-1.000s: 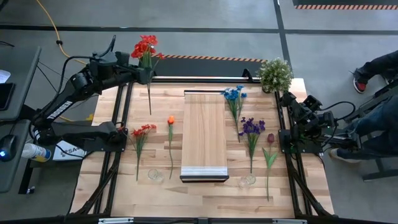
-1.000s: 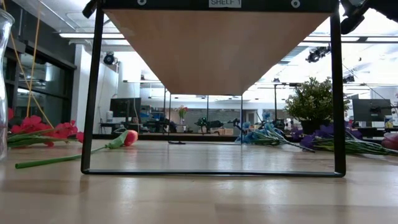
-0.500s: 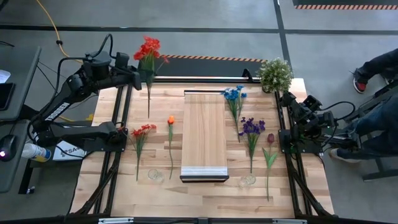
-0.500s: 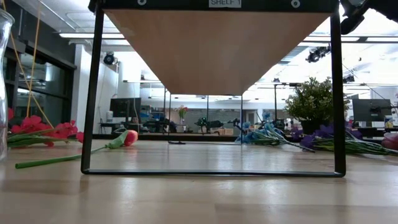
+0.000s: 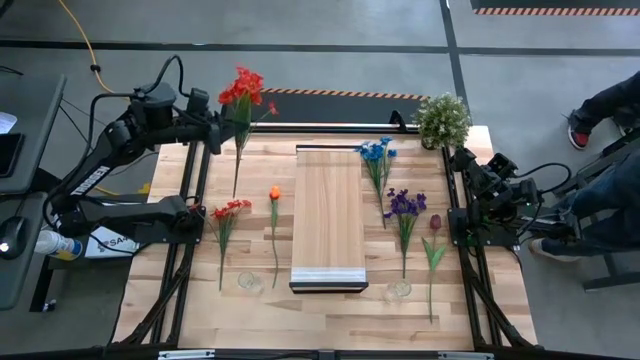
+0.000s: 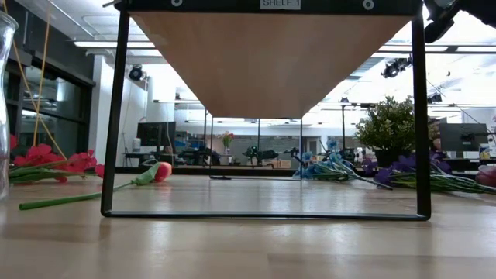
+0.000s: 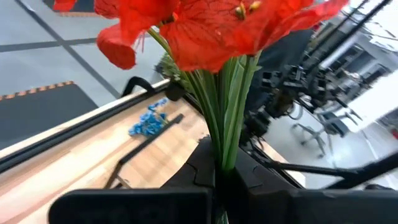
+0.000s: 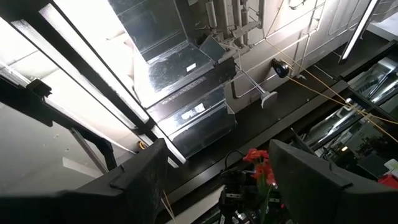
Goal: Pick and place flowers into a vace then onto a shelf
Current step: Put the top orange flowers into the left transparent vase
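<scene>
nearest the low camera you have two clear glass vases on the table: one (image 5: 249, 282) left of the shelf's front end, one (image 5: 399, 289) right of it. the shelf (image 5: 327, 215) runs down the middle of the table, pale strip at the near end, standing on a black frame (image 6: 116, 116).

to its left lie the small red flowers (image 5: 228, 212) and the orange flower (image 5: 274, 194), stems pointing toward the near edge. to its right lie the dark-red flower (image 5: 434, 223), the purple flowers (image 5: 405, 204) and, farther back, the blue flowers (image 5: 376, 152).

your right gripper (image 5: 462, 160) waits at the table's right edge near the potted plant (image 5: 442, 119); its fingers (image 8: 314, 180) stand apart with nothing between them.

farthest off, your left gripper (image 5: 222, 120) is raised over the back left corner, clamped on the stem of the big red flower (image 5: 241, 90), which hangs clear of the table with its head past the back edge and its stem angled back over the wood.
</scene>
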`<act>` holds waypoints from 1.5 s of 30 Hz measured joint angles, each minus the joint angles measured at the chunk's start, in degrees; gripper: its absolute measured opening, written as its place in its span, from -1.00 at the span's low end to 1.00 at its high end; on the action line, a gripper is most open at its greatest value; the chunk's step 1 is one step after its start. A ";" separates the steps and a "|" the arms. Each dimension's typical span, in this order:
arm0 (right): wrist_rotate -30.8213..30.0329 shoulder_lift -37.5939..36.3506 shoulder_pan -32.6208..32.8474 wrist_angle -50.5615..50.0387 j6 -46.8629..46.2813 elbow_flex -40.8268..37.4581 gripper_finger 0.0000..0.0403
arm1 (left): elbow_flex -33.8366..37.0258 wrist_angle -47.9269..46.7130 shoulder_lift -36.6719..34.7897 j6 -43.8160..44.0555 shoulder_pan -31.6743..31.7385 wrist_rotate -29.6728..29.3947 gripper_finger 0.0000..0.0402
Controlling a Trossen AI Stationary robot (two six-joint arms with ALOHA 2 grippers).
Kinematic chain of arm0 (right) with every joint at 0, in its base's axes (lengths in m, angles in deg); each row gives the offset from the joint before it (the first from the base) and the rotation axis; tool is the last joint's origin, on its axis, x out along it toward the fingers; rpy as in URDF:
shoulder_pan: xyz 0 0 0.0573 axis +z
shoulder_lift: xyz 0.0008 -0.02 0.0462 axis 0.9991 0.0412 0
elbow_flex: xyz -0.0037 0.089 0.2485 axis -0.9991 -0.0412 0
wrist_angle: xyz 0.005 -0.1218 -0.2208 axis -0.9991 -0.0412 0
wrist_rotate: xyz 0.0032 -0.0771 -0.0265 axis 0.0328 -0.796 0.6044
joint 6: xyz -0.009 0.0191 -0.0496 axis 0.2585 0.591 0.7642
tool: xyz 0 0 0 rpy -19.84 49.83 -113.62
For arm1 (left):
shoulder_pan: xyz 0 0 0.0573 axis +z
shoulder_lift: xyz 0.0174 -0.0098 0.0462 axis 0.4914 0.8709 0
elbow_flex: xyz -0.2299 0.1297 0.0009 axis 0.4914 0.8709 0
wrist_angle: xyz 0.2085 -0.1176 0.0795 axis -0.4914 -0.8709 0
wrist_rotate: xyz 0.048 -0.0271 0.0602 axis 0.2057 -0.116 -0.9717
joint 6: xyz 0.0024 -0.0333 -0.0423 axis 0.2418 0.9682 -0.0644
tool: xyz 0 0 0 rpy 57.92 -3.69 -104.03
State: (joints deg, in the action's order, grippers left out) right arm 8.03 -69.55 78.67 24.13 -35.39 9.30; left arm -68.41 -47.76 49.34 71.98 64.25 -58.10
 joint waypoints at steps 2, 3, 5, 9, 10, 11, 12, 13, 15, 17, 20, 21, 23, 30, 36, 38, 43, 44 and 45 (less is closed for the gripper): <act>0.00 0.00 0.01 0.01 0.00 0.00 0.32 | 0.00 -0.01 -0.31 -0.04 -0.01 1.03 -0.80; 0.00 0.00 0.00 0.01 -0.01 0.00 0.32 | 0.00 0.03 -0.38 -0.07 -0.01 1.48 -0.80; 0.02 0.00 0.02 0.00 0.00 0.00 0.32 | 0.00 -0.07 -0.75 -0.04 -0.01 2.16 -0.80; 0.06 0.00 0.02 0.00 -0.02 0.00 0.33 | 0.00 -0.13 -1.37 -0.11 0.01 4.43 -0.80; 0.13 0.00 0.00 0.01 -0.02 0.00 0.33 | 0.00 -0.11 -1.51 -0.13 -0.01 4.88 -0.80; 0.19 0.00 0.00 0.00 -0.02 0.00 0.32 | 0.00 -0.11 -1.77 -0.17 -0.01 5.63 -0.80; 0.22 0.00 0.02 0.00 -0.02 0.00 0.32 | 0.00 -0.11 -1.89 -0.20 -0.01 6.38 -0.80; 0.20 0.00 0.01 0.00 -0.02 0.00 0.32 | 0.00 -0.11 -2.06 -0.27 -0.01 7.02 -0.80; 0.21 0.00 0.02 0.00 -0.02 0.00 0.33 | 0.00 -0.18 -2.41 -0.96 -0.01 8.26 -0.80; 0.20 0.00 0.01 0.00 -0.02 0.00 0.33 | 0.00 -0.20 -2.79 -1.63 -0.01 9.43 -0.80; 0.20 0.00 0.00 0.00 -0.02 0.00 0.32 | 0.00 -0.20 -3.30 -2.11 -0.01 10.20 -0.80; 0.20 0.00 0.00 0.00 -0.02 0.00 0.32 | 0.00 -0.20 -3.38 -2.48 -0.09 10.20 -0.80; 0.20 0.00 0.00 0.00 -0.02 0.00 0.32 | 0.00 -0.20 -3.39 -3.29 -1.23 9.82 -0.80; 0.20 0.00 0.02 0.00 -0.02 0.00 0.32 | 0.04 0.07 -2.86 -6.52 -12.14 0.46 -0.80; 0.19 0.00 0.00 -0.02 0.09 0.00 0.33 | 0.07 2.24 -2.03 -7.90 -23.56 -11.84 -0.80; 0.17 0.00 0.00 -0.02 0.13 0.02 0.33 | 0.07 2.20 -1.91 -7.98 -26.97 -15.56 -0.80; 0.18 0.00 0.01 -0.02 0.02 0.00 0.33 | 2.02 3.76 -1.20 -7.48 -34.87 -23.45 -0.80; 0.18 0.00 0.00 -0.02 0.02 0.00 0.33 | 2.81 4.89 -1.23 -7.36 -36.25 -24.80 -0.80; 0.20 0.00 0.01 -0.02 0.00 0.00 0.33 | 3.56 5.96 -1.27 -6.85 -37.74 -25.88 -0.80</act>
State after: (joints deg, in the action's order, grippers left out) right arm 8.23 -69.55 78.68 24.11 -35.39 9.30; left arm -64.86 -41.80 48.07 65.13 26.50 -83.98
